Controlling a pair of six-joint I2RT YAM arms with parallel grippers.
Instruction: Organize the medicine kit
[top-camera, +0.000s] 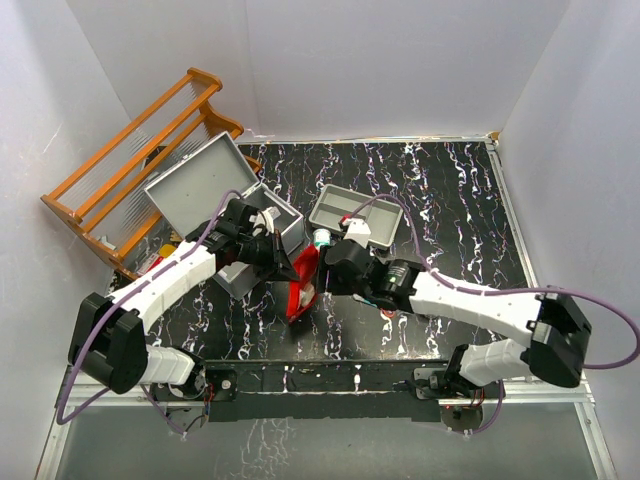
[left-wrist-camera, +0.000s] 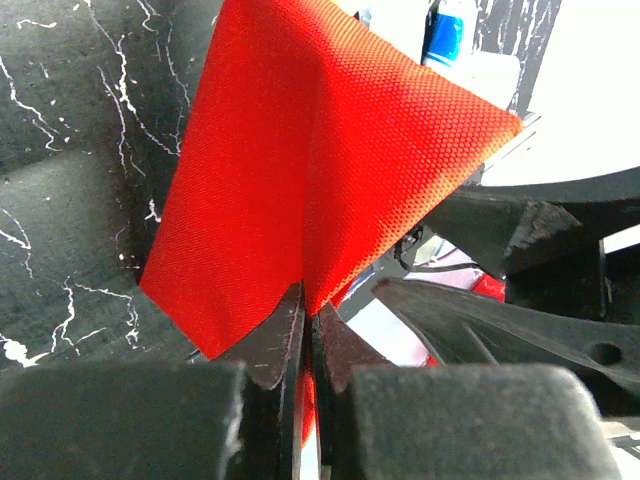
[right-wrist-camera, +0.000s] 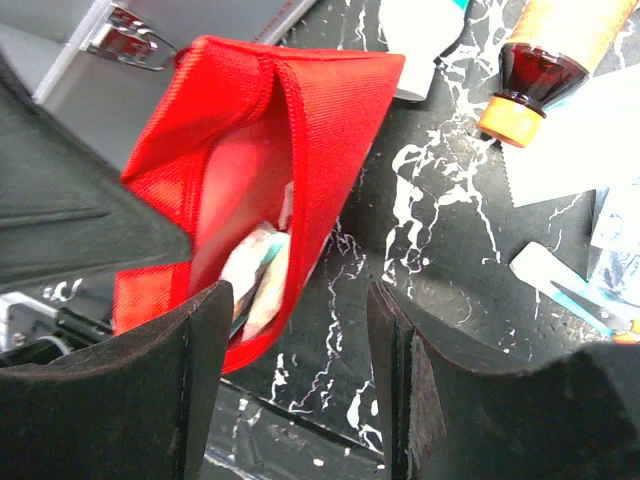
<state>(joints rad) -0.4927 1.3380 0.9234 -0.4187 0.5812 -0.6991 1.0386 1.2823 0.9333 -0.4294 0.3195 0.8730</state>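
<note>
The left gripper (left-wrist-camera: 307, 335) is pinched tight on a fold of the red pouch (left-wrist-camera: 320, 150), its jaws meeting with only fabric between them, and the cloth fans up and away from them like a tent. The right gripper (right-wrist-camera: 300, 340) stands open just beside it. Its two dark fingers (right-wrist-camera: 175, 390) are well apart, and the pouch's lower corner lies against the left one without being clamped. From this wrist view the pouch's mouth gapes, and white packets show inside. Both arms meet over the pouch near the middle of the black marbled table (top-camera: 450, 200), towards its near edge. The kit (top-camera: 195, 185) sits at the back left of the table, just behind the left arm. Its lid is tipped open towards a wooden rack (top-camera: 130, 160) that leans at the table's corner, and its latch shows close behind the pouch in the right wrist view. A grey tray (top-camera: 330, 197) lies right of the kit, behind the right gripper. An amber bottle (right-wrist-camera: 545, 60) with an orange cap lies on its side on the table, near some loose packets.
</note>
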